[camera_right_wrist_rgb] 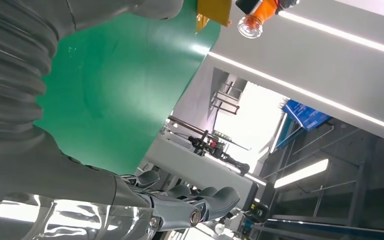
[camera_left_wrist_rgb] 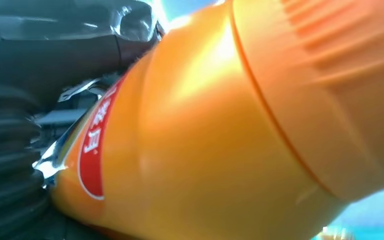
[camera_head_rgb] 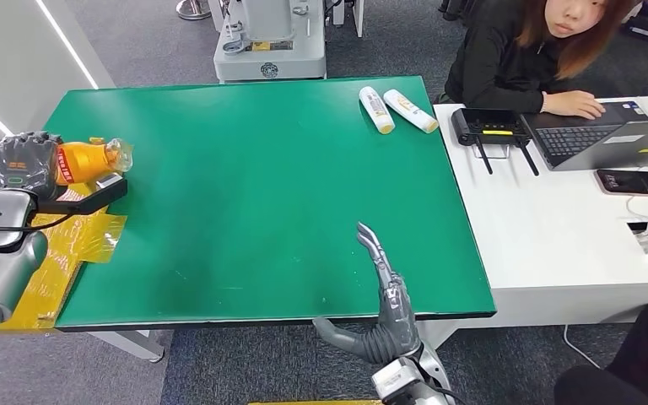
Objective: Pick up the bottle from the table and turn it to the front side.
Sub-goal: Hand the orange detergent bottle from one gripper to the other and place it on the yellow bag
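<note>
At the near edge of the green table (camera_head_rgb: 253, 186) the right hand (camera_head_rgb: 384, 295) hovers empty, its fingers stretched forward and lying close together over the mat, the thumb spread out to the side along the table's front edge. In the right wrist view the same hand (camera_right_wrist_rgb: 180, 205) shows its fingers extended side by side with nothing between them.

Off the table's left edge, the left hand (camera_head_rgb: 24, 164) grips the orange bottle (camera_head_rgb: 89, 159), holding it on its side in the air with the clear cap end pointing toward the table. The fingers are wrapped around the bottle's middle; how tightly each one presses I cannot tell. The left wrist view shows the bottle (camera_left_wrist_rgb: 220, 130) close up, its orange body with a red label against the hand's dark fingers (camera_left_wrist_rgb: 55, 45). Beneath the hand lies a box wrapped in yellow tape (camera_head_rgb: 59, 253) beside the table's left side.

The mat between the two hands is bare green. At the far right corner of the table two white tubes (camera_head_rgb: 395, 110) lie side by side, tilted, well apart from both hands. Beyond them, on the adjoining white desk (camera_head_rgb: 557, 245), sit a black router (camera_head_rgb: 488, 126), a laptop (camera_head_rgb: 607, 139) and a phone (camera_head_rgb: 633, 181). A person (camera_head_rgb: 540, 59) sits behind the desk with a hand by the laptop.
</note>
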